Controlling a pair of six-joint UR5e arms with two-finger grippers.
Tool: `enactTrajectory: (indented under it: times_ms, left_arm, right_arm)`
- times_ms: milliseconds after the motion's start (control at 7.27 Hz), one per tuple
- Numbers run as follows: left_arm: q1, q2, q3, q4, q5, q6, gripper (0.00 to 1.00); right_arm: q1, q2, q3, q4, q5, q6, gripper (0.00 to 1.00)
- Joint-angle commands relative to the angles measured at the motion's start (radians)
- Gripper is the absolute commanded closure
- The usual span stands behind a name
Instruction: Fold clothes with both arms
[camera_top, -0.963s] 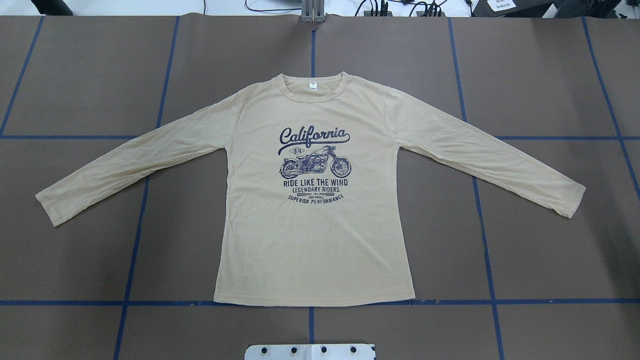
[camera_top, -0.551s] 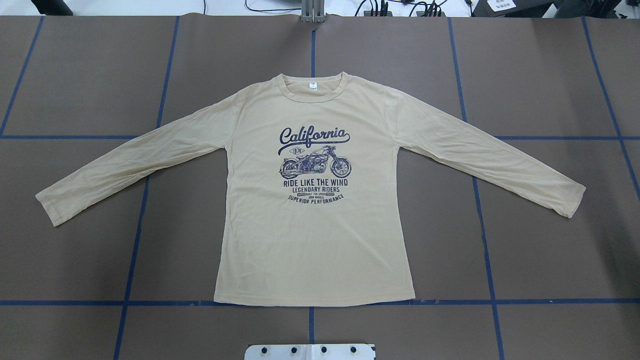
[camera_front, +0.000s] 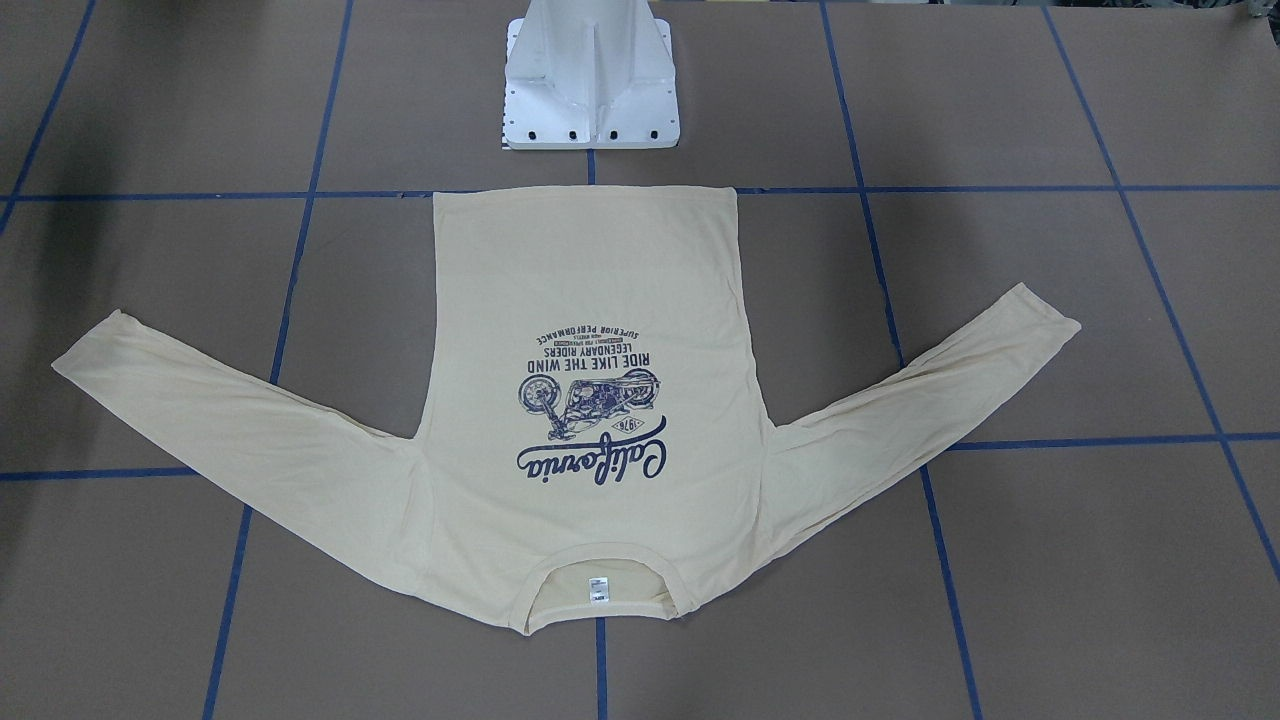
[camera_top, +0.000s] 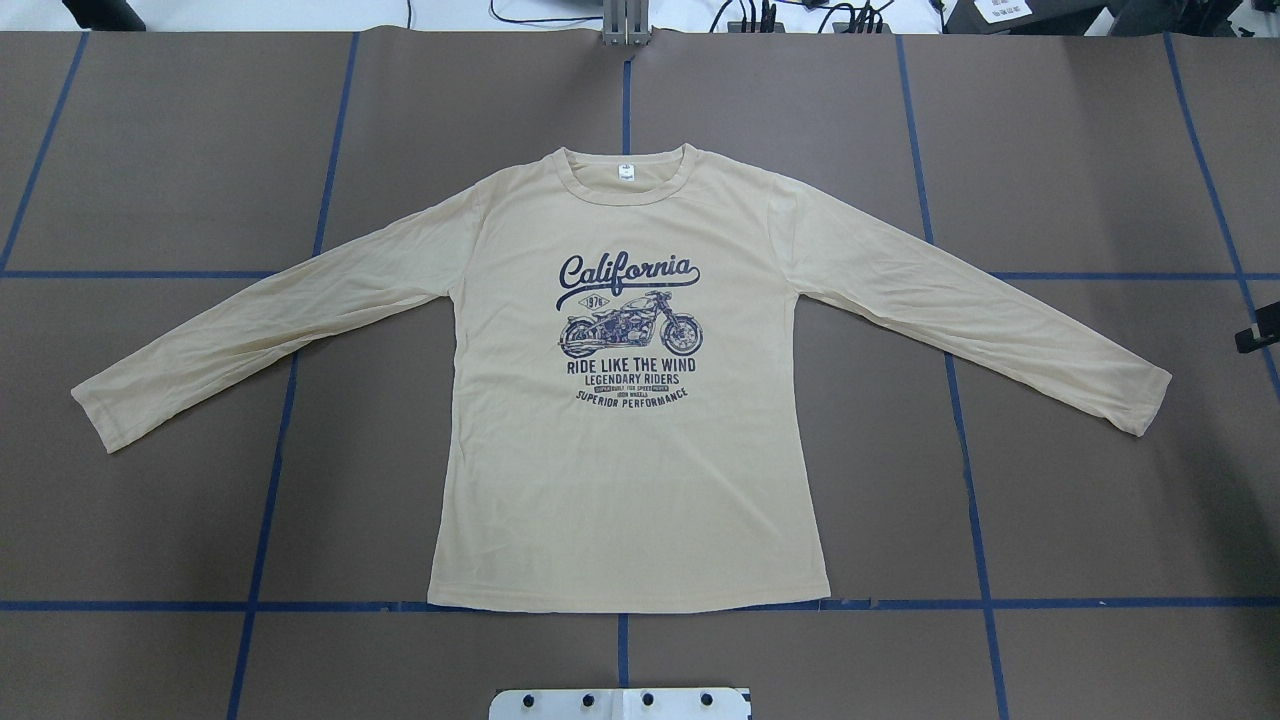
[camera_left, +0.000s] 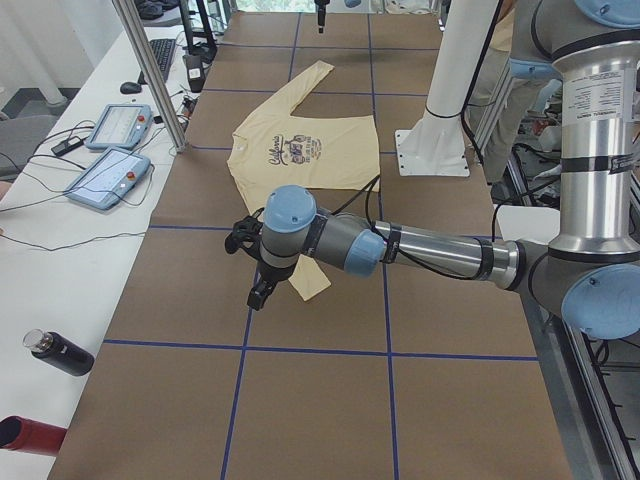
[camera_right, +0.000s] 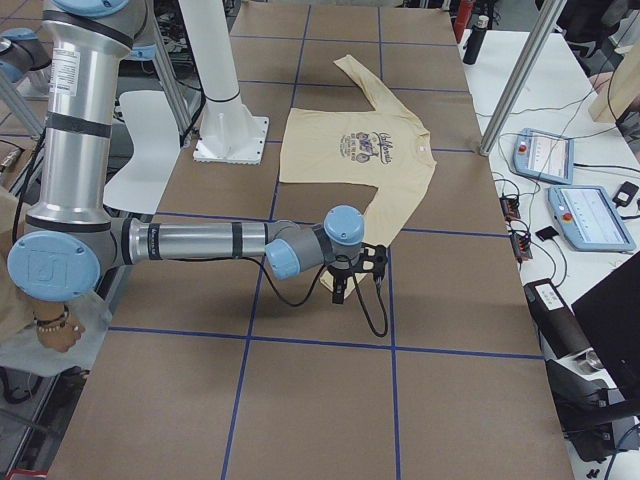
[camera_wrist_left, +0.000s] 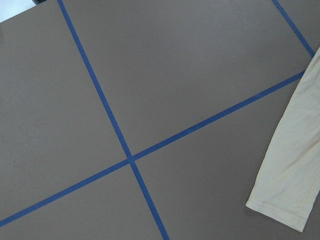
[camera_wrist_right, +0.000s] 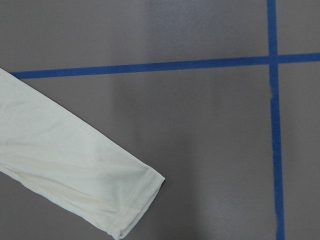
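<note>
a robotics lab. a broad tabletop (camera_top: 150, 150) is covered in brown paper and marked into squares with blue tape (camera_top: 270, 500), and a white metal pedestal (camera_front: 590, 70) stands bolted on it. two industrial jointed arms, the left arm (camera_left: 440, 255) and the right arm (camera_right: 190, 242), reach over it. a white side bench (camera_left: 40, 260) carries two teach pendants (camera_left: 108, 178), next to aluminium frame posts (camera_left: 150, 70).

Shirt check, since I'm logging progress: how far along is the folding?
Done: nothing folded; the shirt lies flat, print up, sleeves spread. In hand: the left gripper and right gripper each hover near a cuff, apparently not touching cloth. Left: every fold.
</note>
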Motion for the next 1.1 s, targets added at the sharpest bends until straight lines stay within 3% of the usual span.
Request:
enactTrajectory:
  times_ms: [0, 275, 963]
  left_arm:
    - [0.001, 0.001, 0.004, 0.001, 0.0, 0.002, 0.0]
    - [0.001, 0.003, 0.002, 0.0, 0.0, 0.004, 0.0]
    - [0.001, 0.003, -0.005, -0.002, 0.0, 0.005, 0.0]
  right_arm:
    - [-0.106, -0.01, -0.066, 0.222, -0.055, 0.276, 0.03]
    - [-0.137, 0.033, -0.161, 0.35, -0.112, 0.447, 0.06]
    - [-0.169, 0.09, -0.222, 0.368, -0.138, 0.533, 0.08]
